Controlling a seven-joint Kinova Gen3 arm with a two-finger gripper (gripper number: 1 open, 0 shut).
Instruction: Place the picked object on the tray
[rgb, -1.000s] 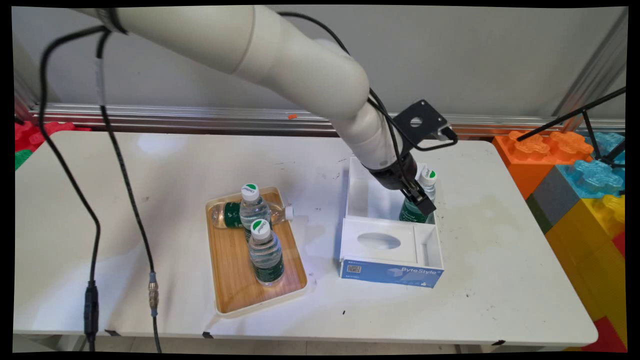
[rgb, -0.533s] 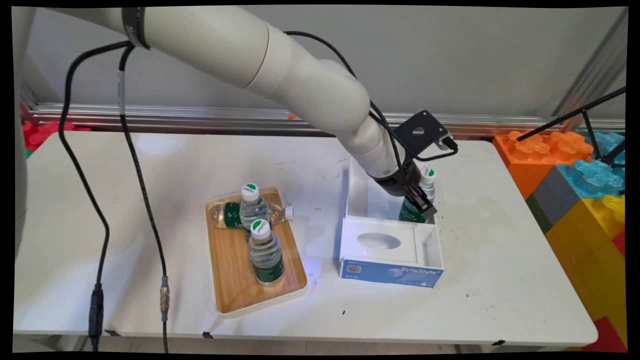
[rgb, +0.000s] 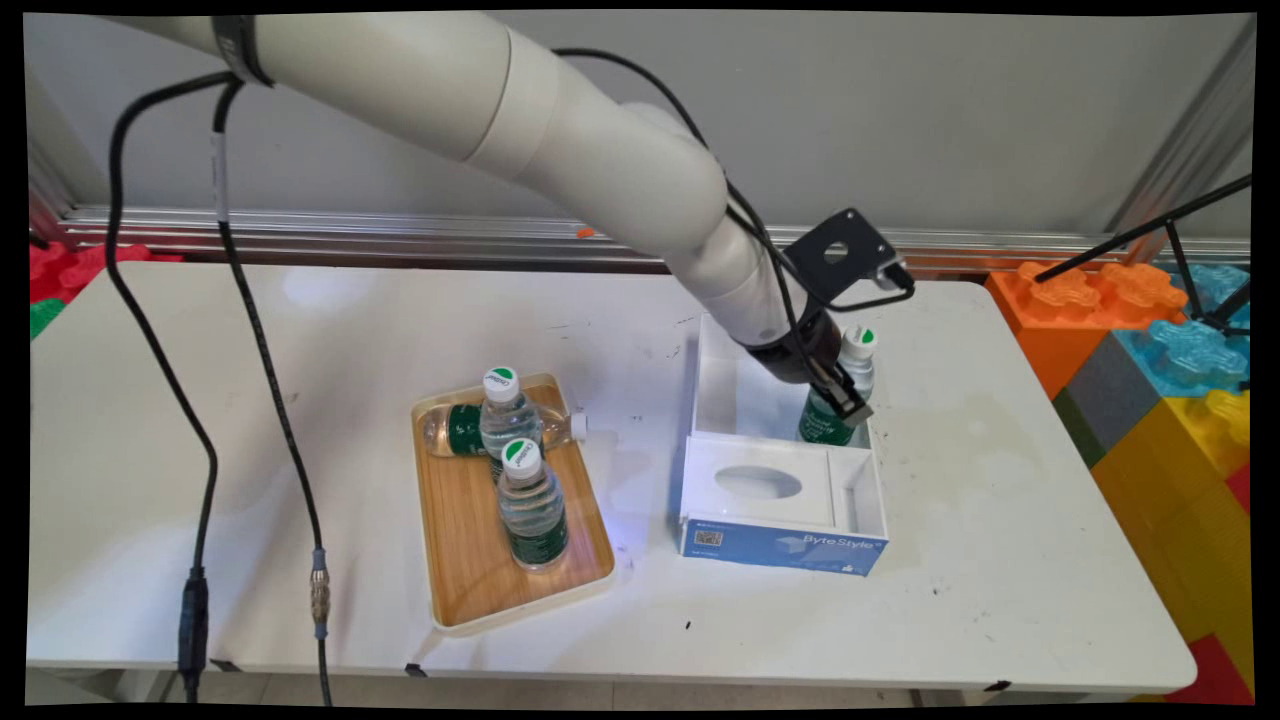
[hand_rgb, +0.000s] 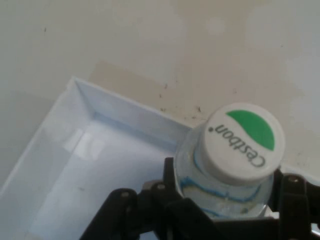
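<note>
White tabletop (rgb: 300, 400) was seen under a grey wall. At its centre a wooden tray (rgb: 470, 580) held three water bottles: two upright (rgb: 530, 505) and one lying on its side (rgb: 455, 430) behind them. At three o'clock from the tray, a white box (rgb: 720, 370) with a blue front contained a single bottle (rgb: 838, 395) (hand_rgb: 235, 160) against its right wall, about midway along. The gripper (rgb: 838, 392) (hand_rgb: 225, 202) was closed around that bottle well below the green-and-white cap (hand_rgb: 243, 141), which stood at twelve o'clock above the fingers (hand_rgb: 295, 200) in the hand view. Coloured blocks (rgb: 1150, 330) lay off the table's right end.
</note>
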